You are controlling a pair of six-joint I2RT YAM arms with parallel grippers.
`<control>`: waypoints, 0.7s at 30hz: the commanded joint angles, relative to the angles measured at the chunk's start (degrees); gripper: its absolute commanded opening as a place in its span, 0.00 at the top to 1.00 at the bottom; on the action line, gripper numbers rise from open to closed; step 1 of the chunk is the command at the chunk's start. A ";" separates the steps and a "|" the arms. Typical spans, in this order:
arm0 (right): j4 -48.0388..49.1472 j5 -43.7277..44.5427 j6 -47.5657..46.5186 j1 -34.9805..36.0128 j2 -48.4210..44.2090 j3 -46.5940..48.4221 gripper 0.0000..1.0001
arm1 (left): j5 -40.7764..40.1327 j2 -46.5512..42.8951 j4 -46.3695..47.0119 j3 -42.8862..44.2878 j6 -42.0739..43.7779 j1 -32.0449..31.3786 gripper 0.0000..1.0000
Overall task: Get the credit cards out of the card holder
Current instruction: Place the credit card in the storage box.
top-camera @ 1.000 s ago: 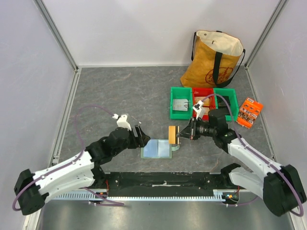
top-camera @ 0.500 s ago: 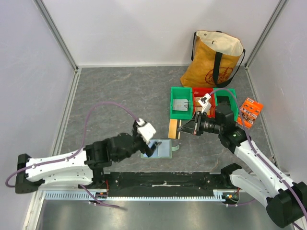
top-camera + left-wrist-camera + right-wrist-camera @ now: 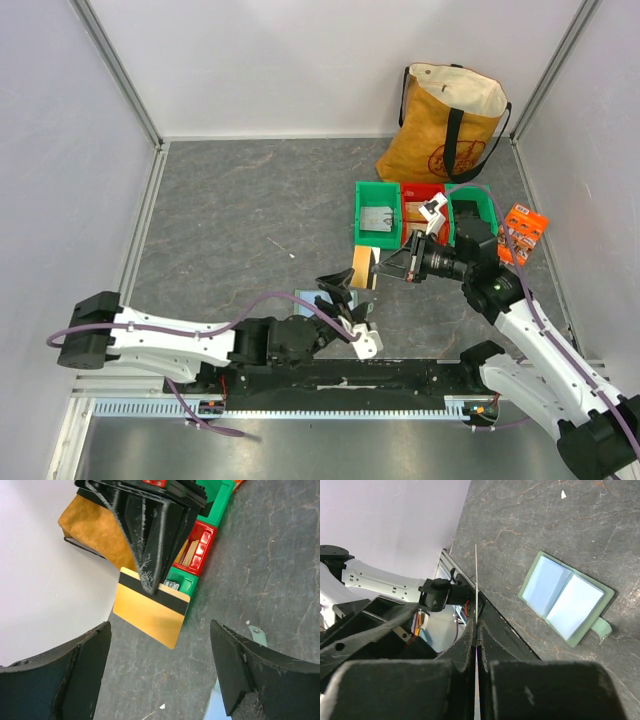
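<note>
A tan-gold credit card (image 3: pixel 150 612) with a black stripe hangs above the table, and my right gripper (image 3: pixel 378 270) is shut on its top edge. From the right wrist the card (image 3: pixel 476 580) shows edge-on between the closed fingers (image 3: pixel 470 640). The card holder (image 3: pixel 565 597) lies open and flat on the table, pale-green with light blue panels and a small tab (image 3: pixel 257 635). In the top view my left arm covers most of it. My left gripper (image 3: pixel 160 630) is open wide just in front of the card (image 3: pixel 361 268), with nothing between its fingers (image 3: pixel 65 680).
Two green bins (image 3: pixel 378 222) (image 3: pixel 470 208) flank a red bin (image 3: pixel 420 215) behind the card. A yellow tote bag (image 3: pixel 450 120) stands at the back right and an orange packet (image 3: pixel 521 235) lies to the right. The black base rail (image 3: pixel 340 378) runs along the near edge.
My left arm has swung right along the near edge, over the card holder, and its open gripper now points at the card. My right gripper has lifted the card straight up.
</note>
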 commanded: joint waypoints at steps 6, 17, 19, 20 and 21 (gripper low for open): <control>0.76 -1.34 3.48 -0.06 -3.82 1.07 1.00 | -5.58 10.84 10.86 3.04 9.52 -0.44 0.18; 1.91 -0.29 5.42 -0.15 -6.55 -0.51 1.00 | -14.82 22.72 31.42 5.24 21.39 0.87 0.74; 2.26 0.67 5.50 -0.15 -7.08 -0.78 1.00 | -15.17 22.63 32.12 5.33 21.48 0.96 0.89; 2.43 1.55 5.50 -0.06 -7.43 -0.87 1.00 | -15.35 22.37 32.74 5.33 21.48 0.96 0.96; 2.61 1.99 5.59 -0.06 -7.69 -0.95 0.99 | -15.61 22.28 33.09 5.42 21.39 0.96 0.98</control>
